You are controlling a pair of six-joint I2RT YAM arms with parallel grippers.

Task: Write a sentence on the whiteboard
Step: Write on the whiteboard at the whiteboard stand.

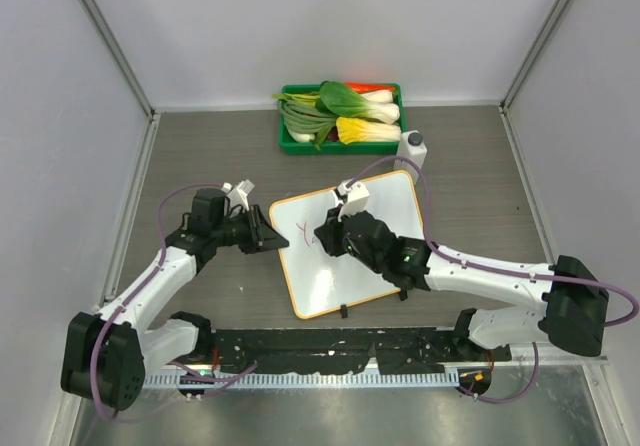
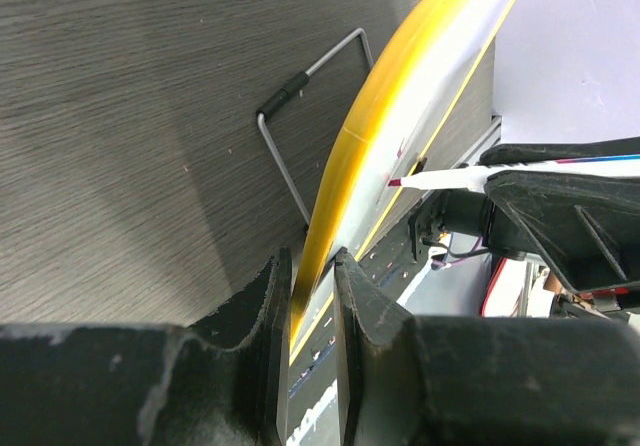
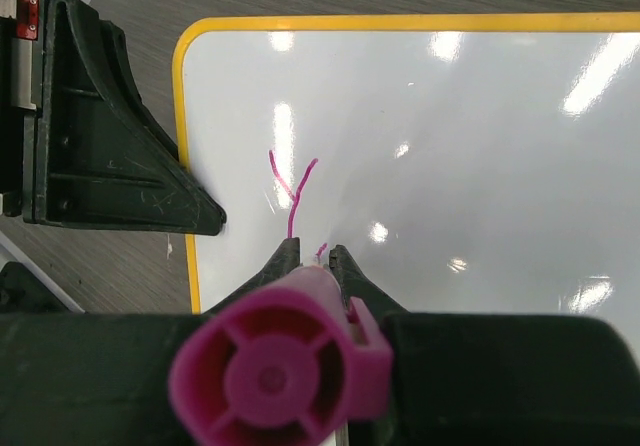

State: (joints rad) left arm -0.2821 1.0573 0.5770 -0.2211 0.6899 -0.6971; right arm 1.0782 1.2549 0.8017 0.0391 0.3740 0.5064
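The whiteboard point(image 1: 325, 281), white with an orange rim, lies tilted in the middle of the table. My left gripper point(image 1: 266, 236) is shut on its left rim; in the left wrist view the yellow-orange rim point(image 2: 350, 156) runs between my jaws point(image 2: 312, 266). My right gripper point(image 1: 322, 236) is shut on a pink marker point(image 3: 275, 371), its tip on the board point(image 3: 450, 146) near the top left corner. Of the sentence only a pink "Y" point(image 3: 293, 191) and a short stroke show. The marker tip also shows in the left wrist view point(image 2: 396, 181).
A green tray point(image 1: 340, 148) of leafy vegetables stands at the back centre, a small white bottle point(image 1: 413, 150) to its right. A wire stand point(image 2: 300, 116) sticks out under the board. Grey walls close the sides and back. A black rail point(image 1: 330, 351) runs along the near edge.
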